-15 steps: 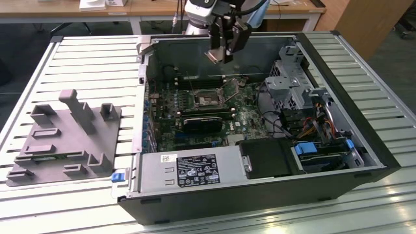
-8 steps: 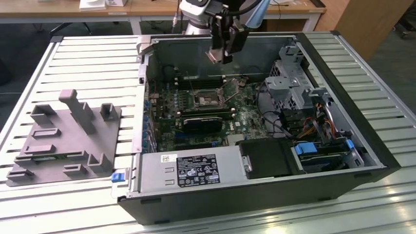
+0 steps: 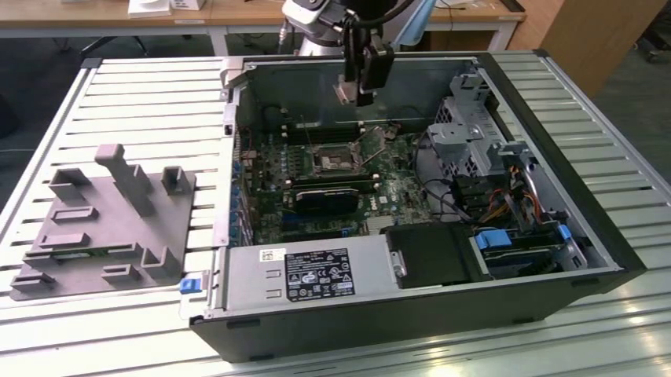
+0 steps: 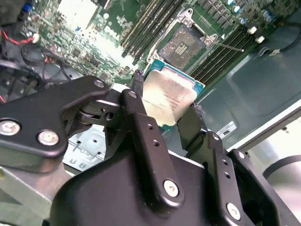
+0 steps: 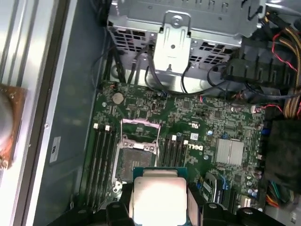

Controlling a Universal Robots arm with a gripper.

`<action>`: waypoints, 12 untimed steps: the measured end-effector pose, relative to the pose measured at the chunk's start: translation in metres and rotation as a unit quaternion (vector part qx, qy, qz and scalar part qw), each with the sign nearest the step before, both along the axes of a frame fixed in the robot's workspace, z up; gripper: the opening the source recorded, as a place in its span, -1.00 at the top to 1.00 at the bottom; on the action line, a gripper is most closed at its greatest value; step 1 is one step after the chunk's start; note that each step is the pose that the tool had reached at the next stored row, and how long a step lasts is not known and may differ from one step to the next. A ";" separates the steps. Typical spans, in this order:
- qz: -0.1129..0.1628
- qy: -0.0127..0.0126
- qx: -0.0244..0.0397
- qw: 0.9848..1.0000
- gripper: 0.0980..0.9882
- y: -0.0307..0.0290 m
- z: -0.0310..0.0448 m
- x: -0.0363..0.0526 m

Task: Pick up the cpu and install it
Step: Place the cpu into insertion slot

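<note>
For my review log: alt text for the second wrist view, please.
Two black fingers grip the cpu by opposite edges, holding it over a green motherboard; the open socket sits just past the chip.

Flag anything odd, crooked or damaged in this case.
Nothing stands out. The cpu sits squarely in the claw, above the motherboard, and the empty socket has its frame lifted open. No damage shows on the board.
</note>
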State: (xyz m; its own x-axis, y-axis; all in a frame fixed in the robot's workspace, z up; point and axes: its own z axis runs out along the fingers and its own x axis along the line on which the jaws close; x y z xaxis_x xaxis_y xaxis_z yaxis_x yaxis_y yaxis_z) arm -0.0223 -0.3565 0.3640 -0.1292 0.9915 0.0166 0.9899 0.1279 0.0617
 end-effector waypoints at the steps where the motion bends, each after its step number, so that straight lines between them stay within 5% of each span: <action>1: -0.006 0.000 0.000 1.000 0.01 0.0000 -0.0009 0.0000; 12: -0.028 0.000 -0.001 1.000 0.01 0.0139 -0.0172 0.0000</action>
